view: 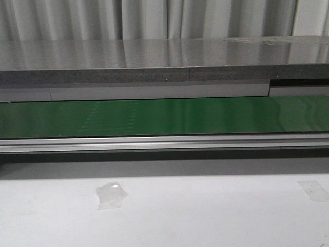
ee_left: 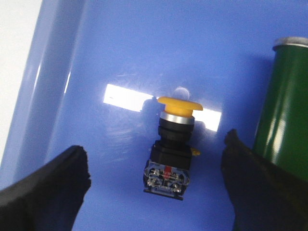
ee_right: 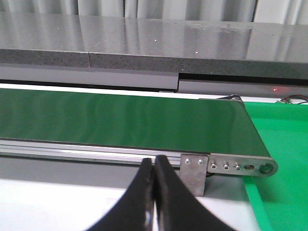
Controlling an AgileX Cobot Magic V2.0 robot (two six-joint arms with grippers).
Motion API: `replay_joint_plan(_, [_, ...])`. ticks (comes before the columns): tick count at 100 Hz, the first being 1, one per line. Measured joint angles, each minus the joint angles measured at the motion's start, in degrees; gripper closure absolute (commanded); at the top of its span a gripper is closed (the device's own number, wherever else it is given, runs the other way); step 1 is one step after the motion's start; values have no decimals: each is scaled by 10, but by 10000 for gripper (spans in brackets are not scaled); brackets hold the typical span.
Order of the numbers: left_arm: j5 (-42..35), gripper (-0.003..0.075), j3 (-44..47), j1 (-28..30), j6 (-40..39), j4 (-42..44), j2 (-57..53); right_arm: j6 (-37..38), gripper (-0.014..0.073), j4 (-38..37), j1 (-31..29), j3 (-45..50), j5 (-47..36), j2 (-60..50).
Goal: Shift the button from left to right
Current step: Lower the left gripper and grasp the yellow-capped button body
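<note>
button lying in the blue tray between spread left jaws

the button [ee_left: 171, 147] lies on its side on the glossy floor of a blue plastic tray [ee_left: 96, 57]. its round yellow mushroom cap is smooth and matte, set on a silver collar and a round black neck, and behind that comes a blocky black body whose end face shows small screws and a red mark. a bright rectangular glare streaks the tray floor just behind the cap.

the left gripper [ee_left: 156, 180] hangs over it with its jaws wide apart. both fingers [ee_left: 45, 192] are black with a dull, slightly rough surface, and the button sits in the gap touching neither. there is bare blue floor on each side of the body. beside one finger is the rounded end of a conveyor's shiny green belt [ee_left: 281, 106] with a metal side edge, close to that finger but apart from the button. the tray's wall curves up along the far side of the other finger.

the right gripper [ee_right: 154, 192] has its two smooth black fingers pressed together, holding nothing. it hovers at the near edge of the conveyor [ee_right: 120, 120] with a green, faintly glossy belt and a ribbed aluminium side rail that ends at a bolted metal bracket. past the belt's end lies a bright green surface [ee_right: 284, 159].

in the front view the belt [view: 164, 116] runs straight across, with a polished grey stone-like slab [view: 154, 54] behind it and a pale table [view: 205, 211] in front bearing a patch of clear tape [view: 110, 195].
</note>
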Motion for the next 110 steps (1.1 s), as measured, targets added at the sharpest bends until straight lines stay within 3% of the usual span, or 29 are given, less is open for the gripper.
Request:
replay_joint_plan(96, [-24, 168, -20, 0, 1, -18, 116, 0, 662, 0, 0, 0, -3, 0])
replay_joint_plan(110, [-23, 216, -20, 0, 1, -18, 121, 0, 662, 0, 0, 0, -3, 0])
